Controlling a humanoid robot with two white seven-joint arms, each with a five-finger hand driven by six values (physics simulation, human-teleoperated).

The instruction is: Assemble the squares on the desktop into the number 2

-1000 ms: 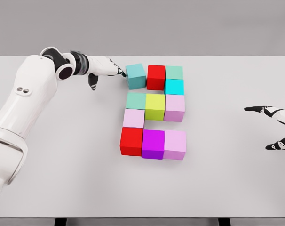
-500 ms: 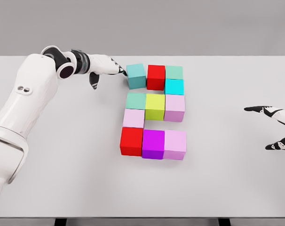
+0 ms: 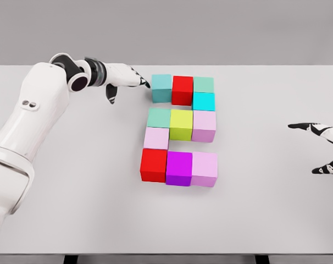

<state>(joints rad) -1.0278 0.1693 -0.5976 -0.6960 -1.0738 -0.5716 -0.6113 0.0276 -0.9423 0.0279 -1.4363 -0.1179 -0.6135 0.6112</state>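
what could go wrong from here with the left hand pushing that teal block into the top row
The left hand has its fingertips at the teal block, which now sits against the red block. Pushing further could shove the red block and the cubes beyond it, breaking the top row. An off-centre push could also twist the teal block.

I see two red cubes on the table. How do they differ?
The upper red cube sits in the top row, flanked by a teal cube and a green cube. The lower red cube forms the bottom row's left end, with a purple cube on its right only. Both look alike in colour and shape.
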